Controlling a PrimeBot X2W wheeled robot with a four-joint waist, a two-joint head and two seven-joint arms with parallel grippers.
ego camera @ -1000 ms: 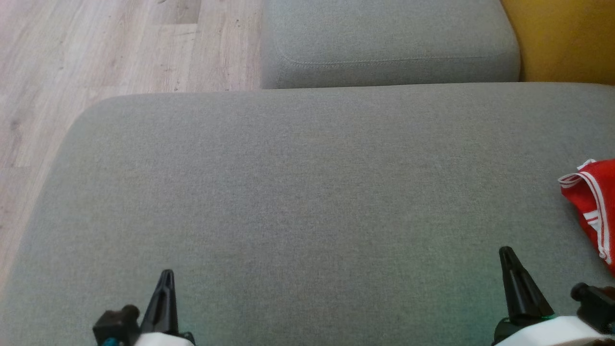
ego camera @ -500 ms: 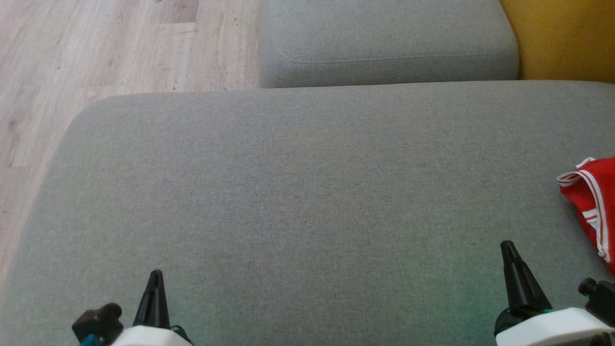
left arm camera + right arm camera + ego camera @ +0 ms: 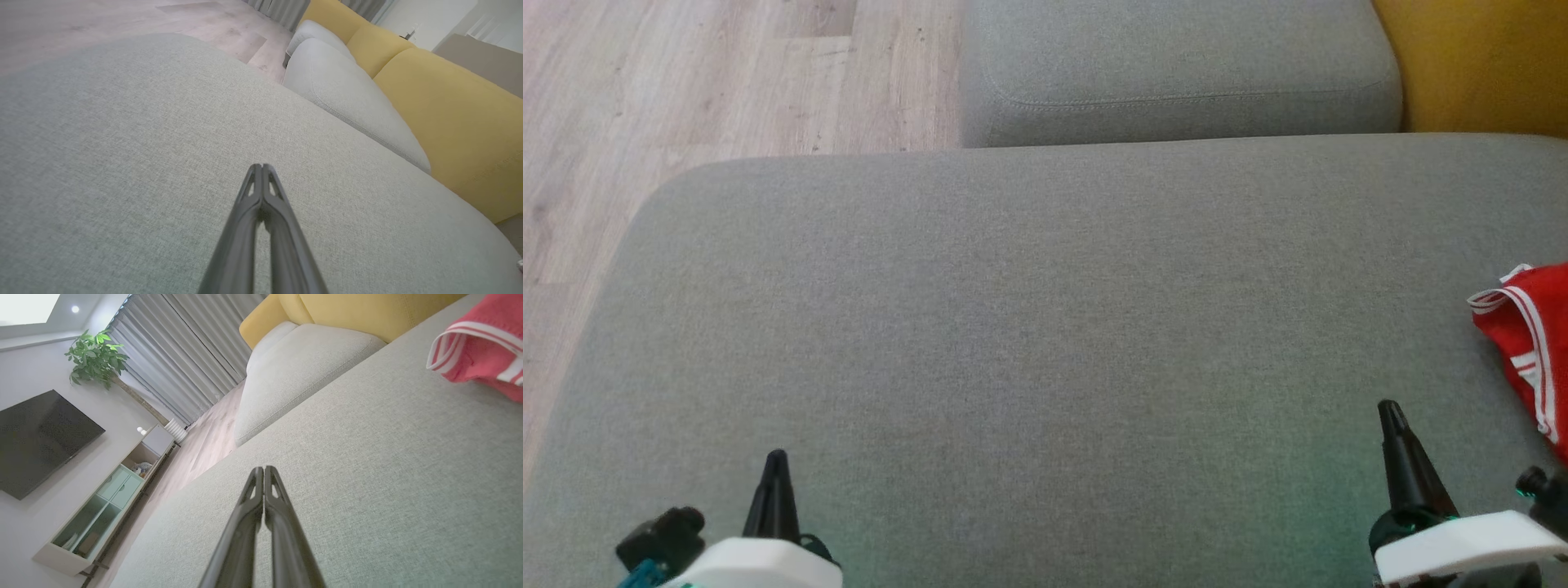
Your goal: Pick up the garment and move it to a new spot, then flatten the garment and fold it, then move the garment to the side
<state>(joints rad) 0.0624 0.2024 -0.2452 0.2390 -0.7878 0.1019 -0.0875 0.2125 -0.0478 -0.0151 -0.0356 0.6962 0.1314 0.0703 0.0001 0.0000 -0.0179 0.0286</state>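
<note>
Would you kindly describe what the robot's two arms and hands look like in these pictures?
Each arm ends in a white shell. The left hand and right hand each carry two long, slim black fingers tapering to a point, with cut-out slots near the tips. A black knob sits beside each wrist; the left shows a teal fitting, the right a green glow at the finger base.
</note>
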